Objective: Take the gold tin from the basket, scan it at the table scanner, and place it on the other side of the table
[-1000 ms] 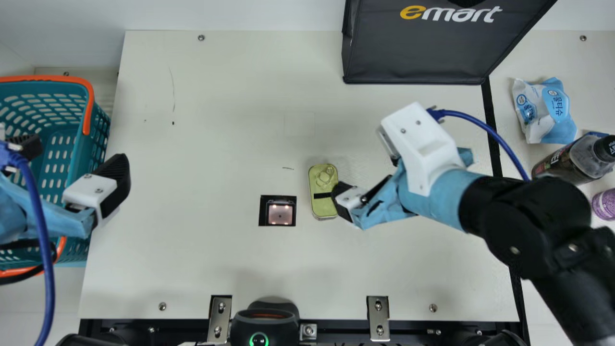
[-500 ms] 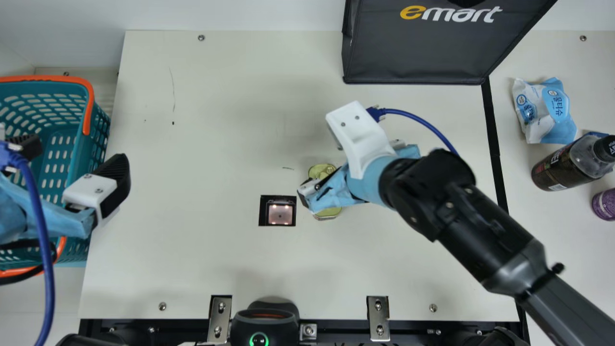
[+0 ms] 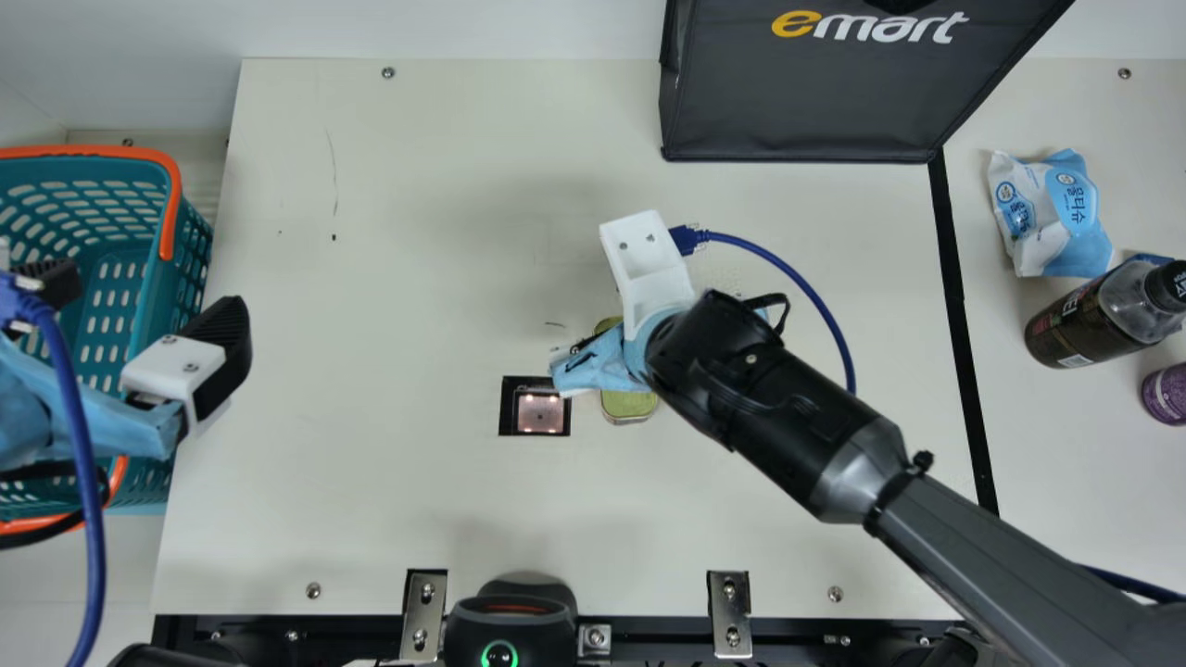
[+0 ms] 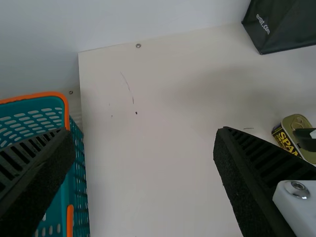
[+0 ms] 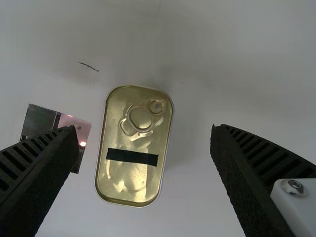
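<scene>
Gold tin point(image 5: 133, 148), one, rounded-oblong, standing lid up on the cream table point(image 3: 371, 509), just beside the scanner point(image 3: 540, 412) and well apart from the basket point(image 3: 93, 151). Fittings: a ring pull point(image 5: 140, 118) near one end of the lid; a black strip point(image 5: 132, 156) across it; printed wall. Handling, as judged: a sealed meat tin, dense and fairly heavy for its bulk, stiff throughout, hardly fragile; the bare metal is probably slick, though the ribbed pads should bite on the wall. Recommended hold: across the narrow width, one finger to each long side, about mid-length, set low enough to bear on the wall and not merely the rim. Avoid the ring pull, which could snag or bend, and an end hold, which would let the weight swing and the tin tilt. Right gripper point(image 5: 144, 129): spread wide over the tin, gripping nothing, the gap ample for its width. Left gripper point(image 4: 143, 131): spread wide by the basket, holding nothing. Caution: the finger on the scanner's side should descend without scraping the glass.
</scene>
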